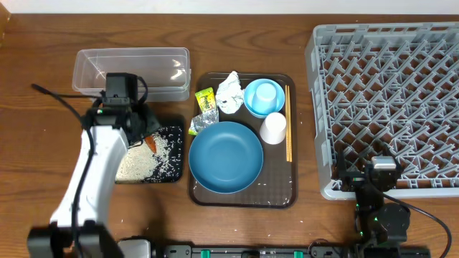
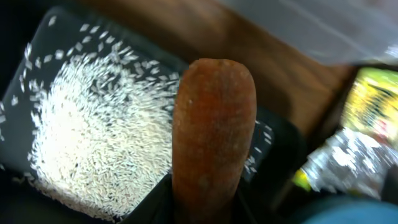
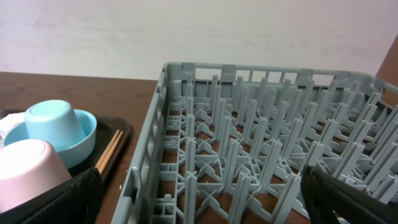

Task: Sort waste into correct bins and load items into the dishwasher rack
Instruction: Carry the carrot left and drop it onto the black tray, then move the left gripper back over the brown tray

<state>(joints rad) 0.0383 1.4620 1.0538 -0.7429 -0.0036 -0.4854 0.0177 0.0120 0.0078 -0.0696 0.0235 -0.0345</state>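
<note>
My left gripper (image 1: 147, 137) is shut on the small orange carrot (image 2: 213, 130) and holds it over the black tray (image 1: 176, 175), where the white rice heap (image 1: 147, 159) lies. The carrot also shows in the overhead view (image 1: 150, 142). The clear tub (image 1: 131, 69) stands behind it. The dark blue plate (image 1: 225, 156), light blue bowl (image 1: 257, 106) with an upturned blue cup in it, white cup (image 1: 273, 128), chopsticks (image 1: 289, 123), napkin (image 1: 229, 93) and foil wrappers (image 1: 205, 107) sit on the brown serving tray. My right gripper (image 3: 199, 205) is open at the grey rack's (image 1: 387, 100) front edge, empty.
The brown serving tray (image 1: 280, 195) lies between the black tray and the rack. The rack shows in the right wrist view (image 3: 249, 155), with the bowl (image 3: 74, 140), white cup (image 3: 31, 168) and chopsticks (image 3: 109, 155) to its left.
</note>
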